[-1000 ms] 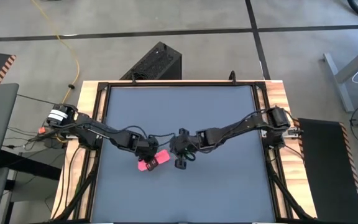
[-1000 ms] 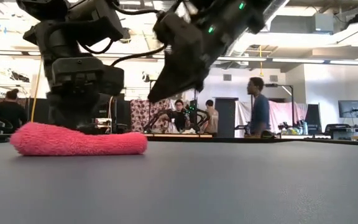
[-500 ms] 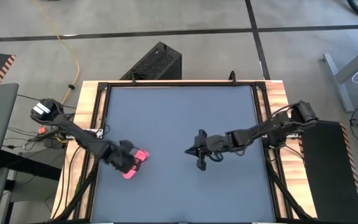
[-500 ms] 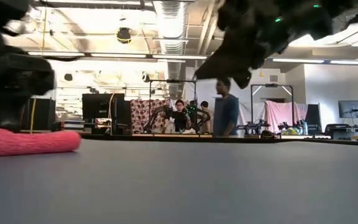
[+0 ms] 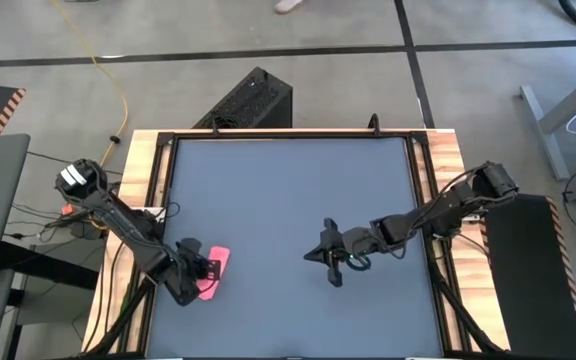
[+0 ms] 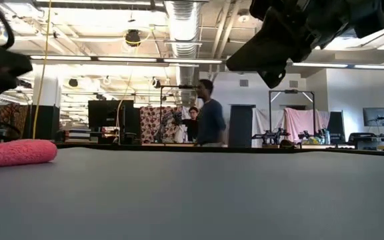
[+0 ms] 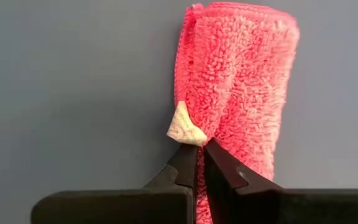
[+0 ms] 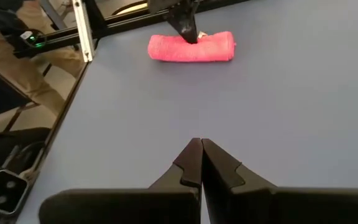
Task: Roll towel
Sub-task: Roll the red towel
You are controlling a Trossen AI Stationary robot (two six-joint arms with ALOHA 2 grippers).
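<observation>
The towel [image 5: 212, 271] is a short pink-red roll lying on the grey table [image 5: 288, 180] near its left edge. It also shows in the left wrist view [image 7: 241, 81], the right wrist view [image 8: 191, 48] and at the low view's left [image 6: 12, 152]. A white label [image 7: 185, 129] sticks out of its long side. My left gripper [image 7: 199, 147] is shut at that side, by the label. My right gripper [image 8: 200, 144] is shut and empty, above the table right of centre [image 5: 320, 252], far from the towel. My left gripper has its shut fingertips on the roll's long side [image 7: 209, 138], right beside the white label and about midway along the roll. The fingers slant down onto it and lie across the roll. What cloth is between the tips is hidden. The roll lies flat on the table.
The table's left rail [image 5: 156, 200] runs close to the towel. A black box [image 5: 253, 97] stands on the floor behind the table. People [image 6: 209, 113] stand in the room beyond the far edge.
My left gripper has gone toward the table's left and near edges, and the towel roll has slid along the table with it and turned about. My right gripper has drawn back from the towel toward the table's right edge.
</observation>
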